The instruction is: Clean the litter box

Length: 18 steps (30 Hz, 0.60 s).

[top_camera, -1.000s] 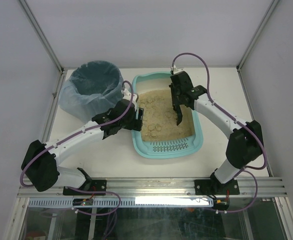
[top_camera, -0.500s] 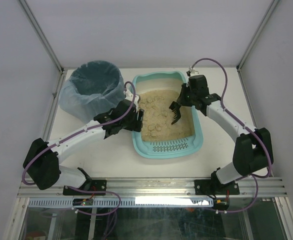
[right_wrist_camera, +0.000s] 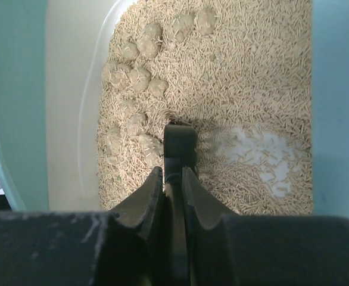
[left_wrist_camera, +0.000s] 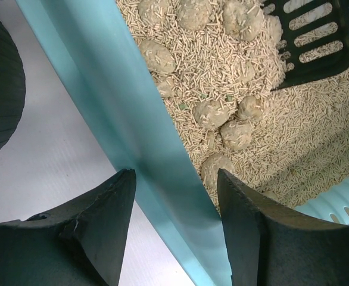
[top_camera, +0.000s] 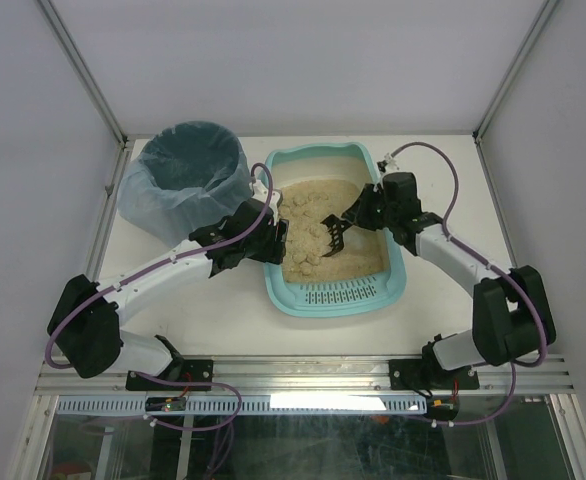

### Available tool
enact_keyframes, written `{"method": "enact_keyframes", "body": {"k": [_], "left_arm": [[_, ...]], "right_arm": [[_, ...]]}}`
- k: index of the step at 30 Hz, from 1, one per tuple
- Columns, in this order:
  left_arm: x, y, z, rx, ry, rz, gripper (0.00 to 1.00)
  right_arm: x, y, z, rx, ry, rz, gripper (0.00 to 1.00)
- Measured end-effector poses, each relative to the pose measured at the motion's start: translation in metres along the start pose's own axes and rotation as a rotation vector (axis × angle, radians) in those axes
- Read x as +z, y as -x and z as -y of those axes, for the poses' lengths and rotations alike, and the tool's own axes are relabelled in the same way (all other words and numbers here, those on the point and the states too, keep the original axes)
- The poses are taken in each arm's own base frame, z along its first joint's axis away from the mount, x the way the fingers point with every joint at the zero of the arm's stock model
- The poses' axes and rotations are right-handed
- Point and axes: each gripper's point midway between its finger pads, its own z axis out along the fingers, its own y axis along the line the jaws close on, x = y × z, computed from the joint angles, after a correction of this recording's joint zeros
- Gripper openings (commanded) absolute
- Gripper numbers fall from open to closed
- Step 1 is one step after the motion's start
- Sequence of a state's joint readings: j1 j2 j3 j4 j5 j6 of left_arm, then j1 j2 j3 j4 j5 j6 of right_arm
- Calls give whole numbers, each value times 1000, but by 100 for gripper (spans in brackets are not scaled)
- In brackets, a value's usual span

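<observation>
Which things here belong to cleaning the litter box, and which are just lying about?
Job: litter box; left gripper astride its wall; scoop in the right gripper; clumps in the litter; lined bin.
Just there: purple cables; near-edge rail.

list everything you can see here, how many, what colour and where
litter box: one, light teal, middle of the table, slotted grate at its near end
litter: one bed, beige pellets, inside the litter box
clumps: about a dozen, grey-beige, on the litter toward the box's left side
scoop: one, black, slotted, at the litter beside the clumps
bin: one, dark with a bluish bag liner, far left of the table
table: one, white, under everything
left gripper: one, black, open, straddling the litter box's left wall
right gripper: one, black, shut on the scoop's handle
</observation>
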<state>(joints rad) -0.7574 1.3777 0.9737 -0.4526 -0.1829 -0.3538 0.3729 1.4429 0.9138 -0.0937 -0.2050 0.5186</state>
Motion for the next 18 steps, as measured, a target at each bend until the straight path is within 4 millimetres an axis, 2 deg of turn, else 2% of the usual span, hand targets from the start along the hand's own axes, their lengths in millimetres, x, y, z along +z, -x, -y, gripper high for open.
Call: {"method": "enact_keyframes", "body": {"k": [9, 18], "left_arm": [[1, -1, 0, 1, -1, -5, 59], [0, 0, 0, 2, -3, -2, 64]], "right_arm": [[-31, -19, -2, 73, 24, 14, 0], [-71, 1, -3, 153, 71, 144, 0]]}}
